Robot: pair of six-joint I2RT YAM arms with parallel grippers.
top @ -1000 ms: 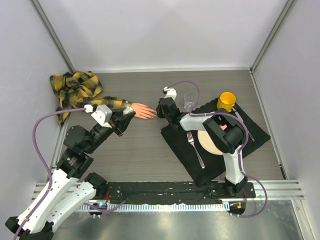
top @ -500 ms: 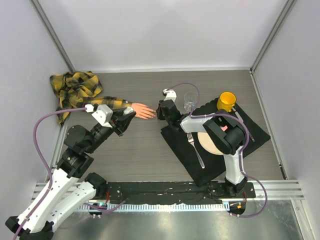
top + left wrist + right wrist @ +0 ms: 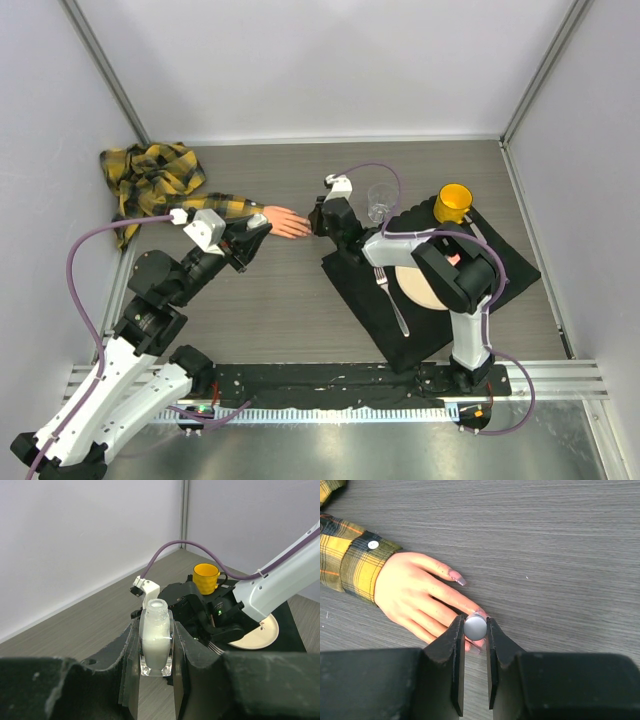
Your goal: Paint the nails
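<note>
Nails (image 3: 479, 613) of the pink fake hand (image 3: 415, 592) lie on the table (image 3: 280, 300) near its middle, with the fingertips just under the right gripper (image 3: 475, 622).

At 4 o'clock from the hand, nearest to the arm bases, a black mat (image 3: 370, 310) carries a fork (image 3: 392, 298) and a plate (image 3: 412, 288). At 8 o'clock the left gripper (image 3: 156, 625) is closed on a small clear bottle (image 3: 156, 647), which stands upright, without cap, with white liquid inside. At 3 o'clock the right gripper is clamped on a round grey cap (image 3: 475, 628) above the middle fingertips; whether anything touches a nail I cannot tell. Beyond it, also at 3 o'clock, stand a glass (image 3: 380, 202) and a yellow cup (image 3: 453, 203). The plaid sleeve (image 3: 355, 555) runs toward 10 o'clock to a crumpled shirt (image 3: 150, 175).
</note>
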